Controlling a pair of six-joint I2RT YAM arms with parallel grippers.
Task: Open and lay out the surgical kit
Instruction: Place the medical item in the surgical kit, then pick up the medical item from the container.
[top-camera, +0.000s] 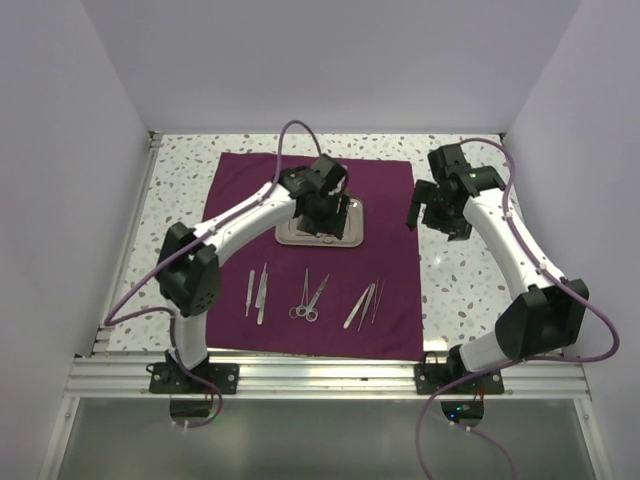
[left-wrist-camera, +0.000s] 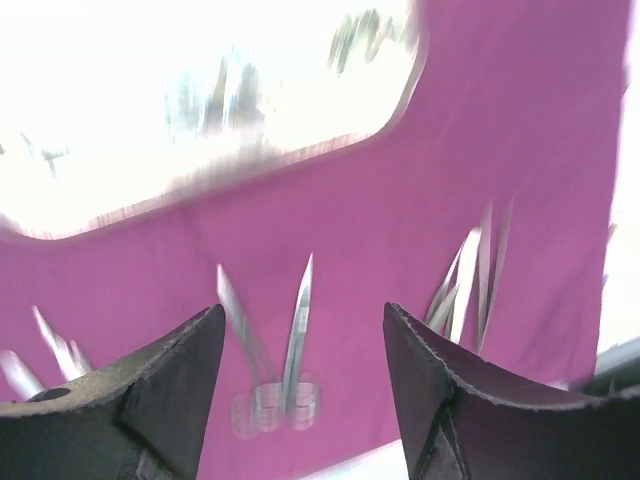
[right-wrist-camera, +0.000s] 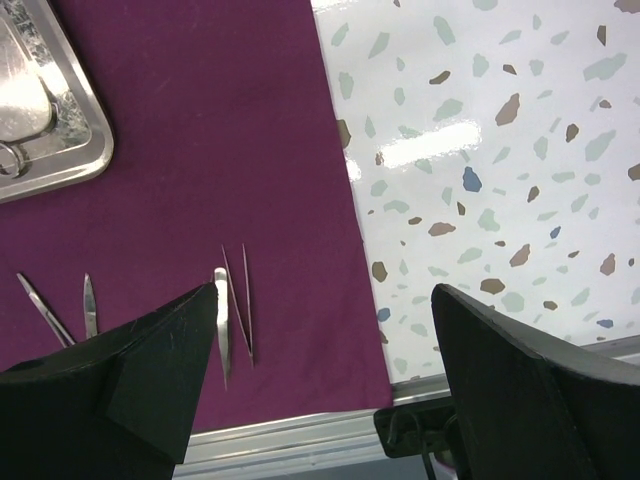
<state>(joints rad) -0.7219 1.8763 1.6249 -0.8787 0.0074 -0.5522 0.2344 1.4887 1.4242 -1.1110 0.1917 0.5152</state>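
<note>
Cloth (top-camera: 390, 190) is spread flat on the table (top-camera: 180, 190). The tray (top-camera: 354, 238) sits on it toward the far middle, long side running left to right.

A row lies on the near side of the tray: slim scalpel-like tools near-left, scissors (top-camera: 308, 297) straight in front, tweezers (top-camera: 365, 303) near-right. Their long axes run roughly near-to-far; the scissor rings are at the near end.

Left gripper (top-camera: 322, 215) is directly over the tray, jaws apart, nothing between them. Its wrist view is smeared.

Right gripper (top-camera: 420, 213) is off to the right of the tray, above the cloth's right edge, jaws wide and empty.

The right wrist view catches a ring handle (right-wrist-camera: 10, 160) inside the tray at the frame edge, which suggests one piece is not yet laid out. What it is and which way it lies cannot be told.

Judgement: if so, the pick falls to the left arm. It is the nearer one, and the target is straight below its gripper.
</note>
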